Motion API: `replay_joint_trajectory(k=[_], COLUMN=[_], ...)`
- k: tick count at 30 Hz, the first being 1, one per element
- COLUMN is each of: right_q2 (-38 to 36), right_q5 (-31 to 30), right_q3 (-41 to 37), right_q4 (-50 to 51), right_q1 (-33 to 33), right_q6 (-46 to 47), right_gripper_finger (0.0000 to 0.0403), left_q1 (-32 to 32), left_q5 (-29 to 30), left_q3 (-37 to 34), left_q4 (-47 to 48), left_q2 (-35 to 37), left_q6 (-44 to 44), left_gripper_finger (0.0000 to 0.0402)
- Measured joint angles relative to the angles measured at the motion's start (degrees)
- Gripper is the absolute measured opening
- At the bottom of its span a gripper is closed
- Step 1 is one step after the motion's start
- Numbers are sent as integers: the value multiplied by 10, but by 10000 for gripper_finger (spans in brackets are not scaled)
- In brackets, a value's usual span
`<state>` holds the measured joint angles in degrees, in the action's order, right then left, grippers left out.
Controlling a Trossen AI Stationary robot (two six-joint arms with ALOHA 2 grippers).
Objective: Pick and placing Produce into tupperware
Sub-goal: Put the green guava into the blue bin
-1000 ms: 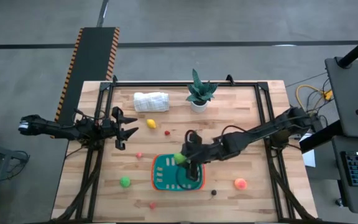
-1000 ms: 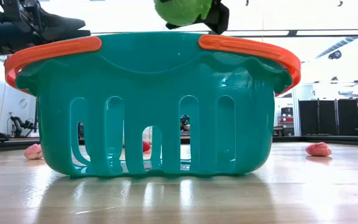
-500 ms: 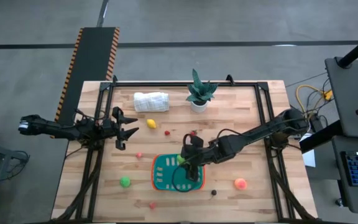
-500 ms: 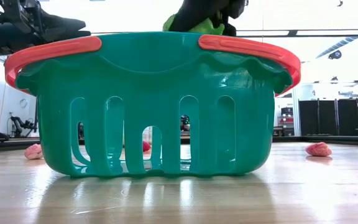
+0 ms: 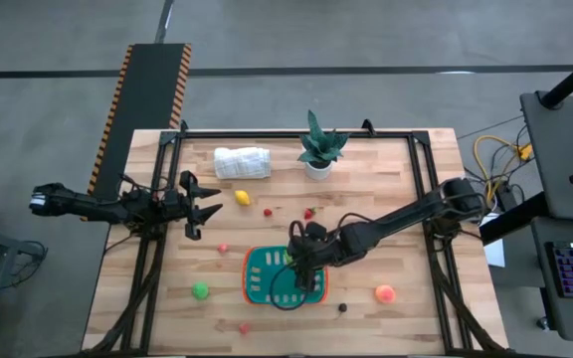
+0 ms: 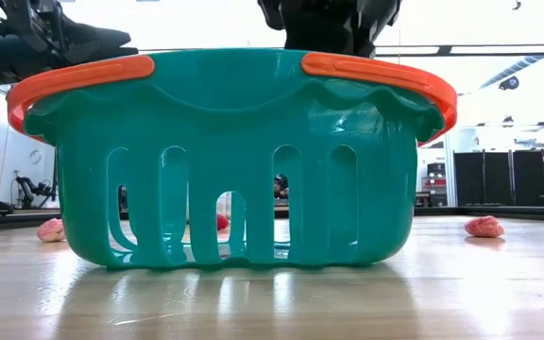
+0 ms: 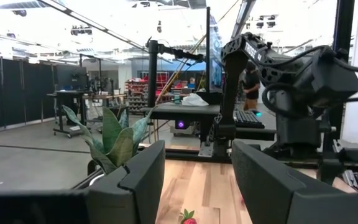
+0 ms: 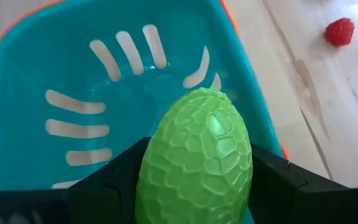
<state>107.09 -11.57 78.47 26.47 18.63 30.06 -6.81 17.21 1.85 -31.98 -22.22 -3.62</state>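
No words, numbers, labels or signs can be read anywhere here, not on the things on the worktop and not in the room behind.

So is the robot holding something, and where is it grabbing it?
Yes. The right gripper holds a bumpy green toy fruit by its two sides, over the teal tupperware. The left gripper is open and holds nothing.

The basket (image 8: 17, 124) is teal with pale slots and an orange rim; the bumpy fruit (image 8: 194, 162) is light green with a cracked pattern; the raspberry (image 8: 340, 31) is red
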Motion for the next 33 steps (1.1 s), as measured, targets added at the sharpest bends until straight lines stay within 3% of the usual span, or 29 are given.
replay_joint_trajectory(k=[33], right_q2=[8], right_q5=[-5], right_q3=[-1], right_q4=[-20], right_q1=[25], right_q6=[-2], right_gripper_finger=[203], left_q1=[0], left_q5=[0], left_q3=[0], left_q4=[0], left_q2=[-6], left_q6=[0], left_gripper_finger=[173])
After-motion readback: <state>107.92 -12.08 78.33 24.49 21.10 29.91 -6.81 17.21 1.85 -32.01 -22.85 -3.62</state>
